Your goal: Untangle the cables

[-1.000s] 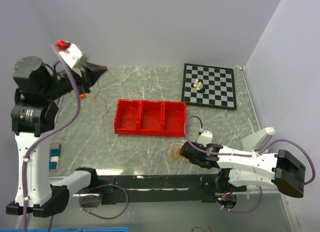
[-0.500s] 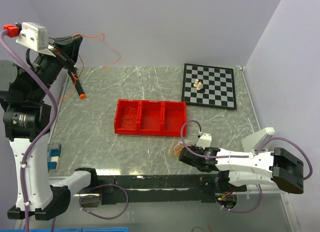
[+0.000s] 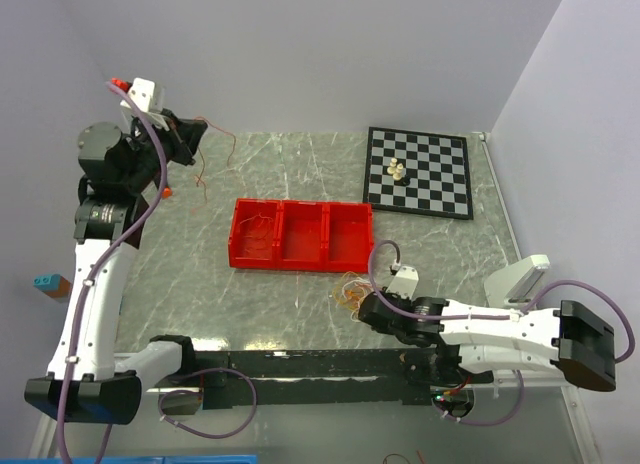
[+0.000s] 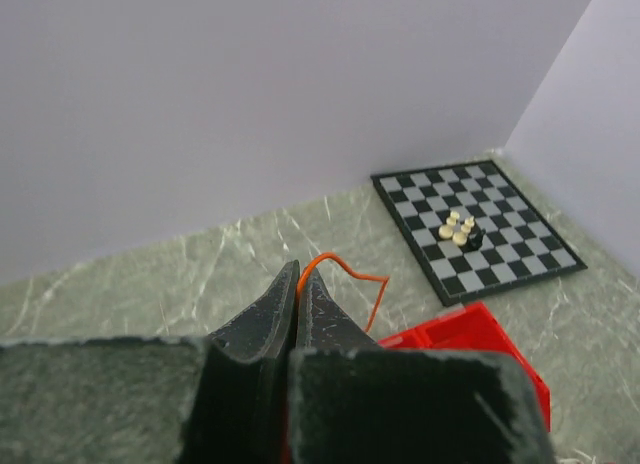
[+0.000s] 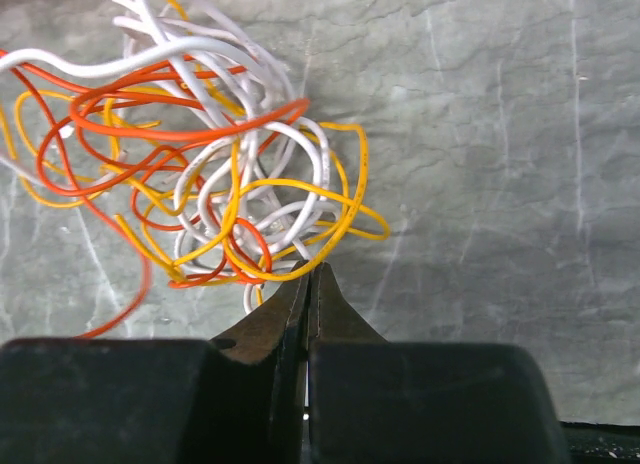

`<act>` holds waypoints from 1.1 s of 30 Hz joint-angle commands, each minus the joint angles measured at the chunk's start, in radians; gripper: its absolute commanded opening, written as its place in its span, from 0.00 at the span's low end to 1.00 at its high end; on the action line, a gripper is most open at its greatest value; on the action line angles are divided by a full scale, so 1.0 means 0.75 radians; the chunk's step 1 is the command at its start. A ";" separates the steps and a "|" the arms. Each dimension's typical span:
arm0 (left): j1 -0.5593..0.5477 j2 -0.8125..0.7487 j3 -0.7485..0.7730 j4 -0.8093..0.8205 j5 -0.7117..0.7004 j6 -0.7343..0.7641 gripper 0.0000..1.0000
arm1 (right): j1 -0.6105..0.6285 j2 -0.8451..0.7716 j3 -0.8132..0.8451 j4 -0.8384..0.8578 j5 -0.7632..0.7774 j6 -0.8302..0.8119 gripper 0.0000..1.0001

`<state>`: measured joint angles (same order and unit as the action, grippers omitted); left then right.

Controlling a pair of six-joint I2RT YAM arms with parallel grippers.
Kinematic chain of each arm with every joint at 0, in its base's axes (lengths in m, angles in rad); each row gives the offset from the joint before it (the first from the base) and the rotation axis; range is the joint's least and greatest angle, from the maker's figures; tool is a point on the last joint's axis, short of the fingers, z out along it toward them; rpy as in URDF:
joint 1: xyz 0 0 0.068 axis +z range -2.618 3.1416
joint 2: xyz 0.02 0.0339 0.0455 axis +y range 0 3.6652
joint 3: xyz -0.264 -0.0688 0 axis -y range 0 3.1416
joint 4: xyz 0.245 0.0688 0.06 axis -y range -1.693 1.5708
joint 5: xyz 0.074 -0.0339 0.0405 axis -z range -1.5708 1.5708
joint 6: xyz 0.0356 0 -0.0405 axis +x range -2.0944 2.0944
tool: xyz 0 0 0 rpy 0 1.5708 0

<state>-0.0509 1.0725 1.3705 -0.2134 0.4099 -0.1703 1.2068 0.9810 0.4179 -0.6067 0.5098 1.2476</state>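
While red tray (image 3: 300, 203) holds wire (image 3: 262, 224), left pincer (image 4: 298, 279) grips orange cable (image 4: 345, 271), right pincer (image 5: 311, 274) tangle (image 5: 200, 134).

Both arms out, jaws closed.
Left arm (image 3: 95, 274) stands tall at the far left, left gripper (image 3: 195, 134) pinched tight on an orange cable (image 4: 350, 270). Right arm (image 3: 490, 329) lies low along the near edge, right gripper (image 3: 362, 306) pointing left, tips pressed together.
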 commanded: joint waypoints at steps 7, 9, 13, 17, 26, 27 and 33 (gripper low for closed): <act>-0.055 0.002 -0.168 0.025 -0.007 0.106 0.01 | 0.013 -0.038 0.009 0.007 0.014 0.010 0.00; -0.069 0.002 -0.215 0.023 -0.015 0.133 0.01 | 0.013 -0.040 0.015 -0.001 0.020 0.010 0.00; -0.124 0.008 -0.285 0.037 -0.076 0.174 0.01 | 0.011 -0.054 0.009 -0.007 0.022 0.020 0.00; -0.159 0.036 -0.283 0.047 -0.115 0.176 0.01 | 0.013 -0.085 -0.011 -0.021 0.026 0.044 0.00; -0.190 0.051 -0.185 0.027 -0.141 0.160 0.01 | 0.011 -0.095 -0.040 -0.001 0.016 0.055 0.00; -0.190 0.047 -0.169 0.031 -0.152 0.162 0.01 | 0.013 -0.091 -0.040 0.005 0.014 0.051 0.00; -0.186 0.077 0.029 0.019 -0.217 0.152 0.01 | 0.013 -0.058 -0.021 0.024 0.014 0.028 0.00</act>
<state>-0.1898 1.1267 1.2640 -0.2199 0.2897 -0.0597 1.2068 0.9253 0.3981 -0.6102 0.5072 1.2686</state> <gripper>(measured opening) 0.024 0.011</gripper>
